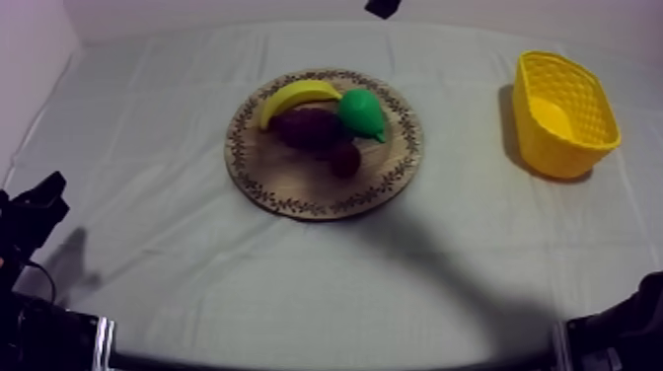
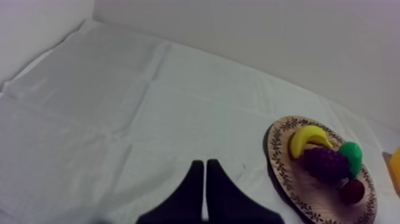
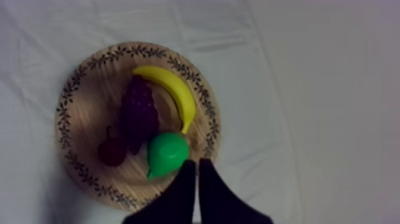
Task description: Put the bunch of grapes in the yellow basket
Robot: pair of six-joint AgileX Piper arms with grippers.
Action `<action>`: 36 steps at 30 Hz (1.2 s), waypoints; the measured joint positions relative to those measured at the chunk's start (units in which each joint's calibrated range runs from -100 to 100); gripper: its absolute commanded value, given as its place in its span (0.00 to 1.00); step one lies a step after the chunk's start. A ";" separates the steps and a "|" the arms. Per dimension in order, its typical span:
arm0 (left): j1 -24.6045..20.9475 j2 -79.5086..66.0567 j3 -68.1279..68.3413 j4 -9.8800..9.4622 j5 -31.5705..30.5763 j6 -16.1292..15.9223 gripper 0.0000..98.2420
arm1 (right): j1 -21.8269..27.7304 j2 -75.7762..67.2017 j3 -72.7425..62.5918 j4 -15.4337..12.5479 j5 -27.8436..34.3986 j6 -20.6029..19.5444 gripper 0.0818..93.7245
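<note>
Grey-white cloth covers the bench [image 1: 178, 118]. Over the rim of the board [image 3: 83, 101] hang the right fingers [image 3: 194, 173], pressed together on nothing. Just ahead of them lies the pear [image 3: 166, 154]. Beyond it is the bunch of grapes [image 3: 138, 113], between the small red fruit [image 3: 112, 152] and the banana [image 3: 169, 92]. The left fingers [image 2: 202, 170], also pressed together, are over bare cloth, the board well to the right. The yellow basket [image 1: 557, 153] stands well apart from both.

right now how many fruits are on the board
4: banana at the board's far rim, bunch of grapes in the middle, pear beside them, small red fruit in front.
</note>
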 measured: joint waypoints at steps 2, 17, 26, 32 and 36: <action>0.00 0.00 0.00 0.00 0.00 0.00 0.00 | -0.06 0.12 0.00 0.00 0.00 0.88 0.00; 0.00 0.00 0.00 0.00 0.00 0.00 0.00 | -1.41 0.24 5.67 2.39 -4.95 -0.44 0.58; 0.00 0.00 0.00 0.00 0.00 0.00 0.00 | -1.87 0.30 7.72 4.58 -4.23 -4.30 0.93; 0.00 0.00 0.00 0.00 0.00 0.00 0.00 | -2.52 0.72 8.13 5.22 -3.92 -4.45 0.98; 0.00 0.00 0.00 0.00 0.00 0.00 0.00 | -3.18 1.87 8.58 5.55 -4.30 -4.59 0.98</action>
